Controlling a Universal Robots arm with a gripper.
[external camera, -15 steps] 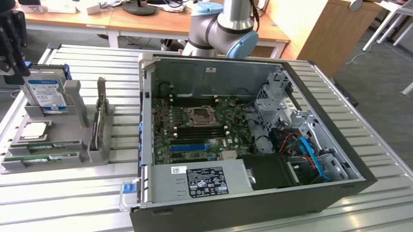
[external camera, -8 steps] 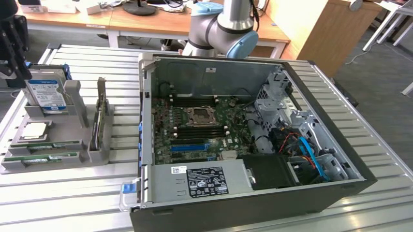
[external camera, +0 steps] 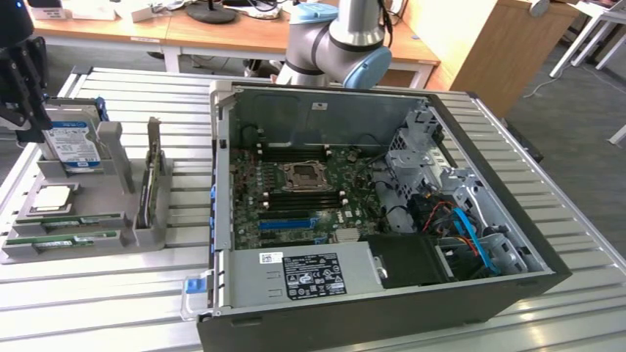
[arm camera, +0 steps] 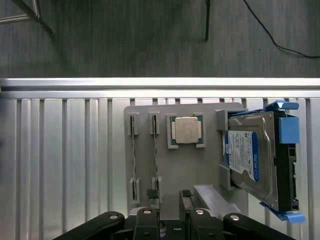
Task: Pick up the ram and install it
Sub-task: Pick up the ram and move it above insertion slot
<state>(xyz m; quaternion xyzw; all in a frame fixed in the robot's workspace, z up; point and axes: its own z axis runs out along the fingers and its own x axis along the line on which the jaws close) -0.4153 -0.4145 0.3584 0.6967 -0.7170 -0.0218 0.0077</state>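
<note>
Two green ram sticks lie in the slots of a grey holder at the exterior view's left. From the wrist view they are thin edge-on strips on the holder. My black gripper hangs above the holder's far end, near the silver drive. In the wrist view the gripper is open with nothing between its fingers, just off the end of the nearer stick. The open computer case holds the motherboard with its black memory slots.
The holder also carries a processor chip and the drive in a blue bracket. An upright card stands in the holder beside the case's wall. The slatted metal table spreads around everything. The arm's base rises behind the case.
</note>
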